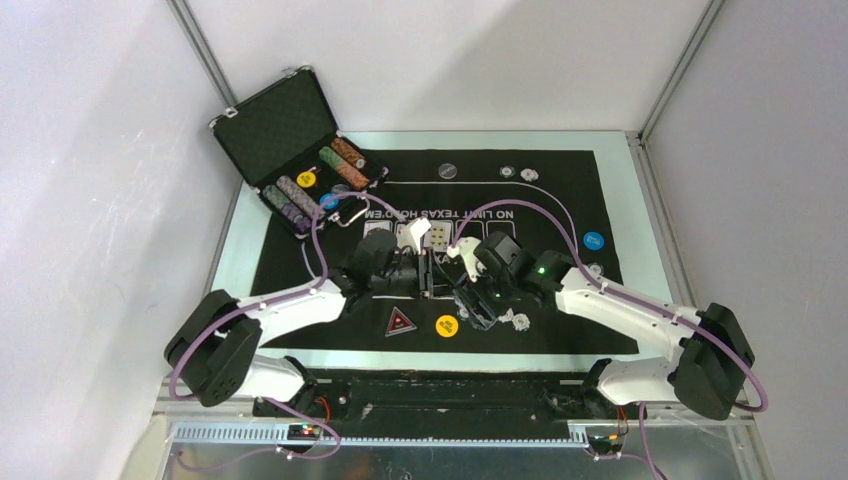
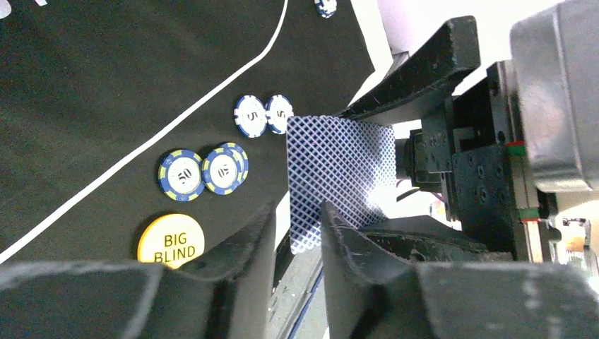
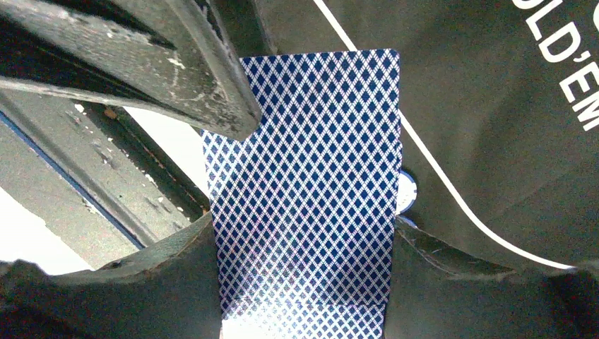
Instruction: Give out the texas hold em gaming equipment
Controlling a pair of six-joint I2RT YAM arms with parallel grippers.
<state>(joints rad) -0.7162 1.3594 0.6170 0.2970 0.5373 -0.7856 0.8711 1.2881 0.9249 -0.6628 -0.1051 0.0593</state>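
Near, six o'clock on the mat (image 1: pixel 590 190): yellow Big Blind disc (image 1: pixel 447 325). Mid-mat: blue-backed card (image 3: pixel 311 176), clamped by its long edges in my right gripper (image 3: pixel 304 240); my left gripper (image 2: pixel 298 212) straddles its corner, contact uncertain, and should seat squarely before the right releases. Far, ten o'clock: case (image 1: pixel 275 125), lid up.

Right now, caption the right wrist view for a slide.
Right gripper holds blue-backed playing cards by their edges over the black mat; a finger of the left gripper overlaps one corner.
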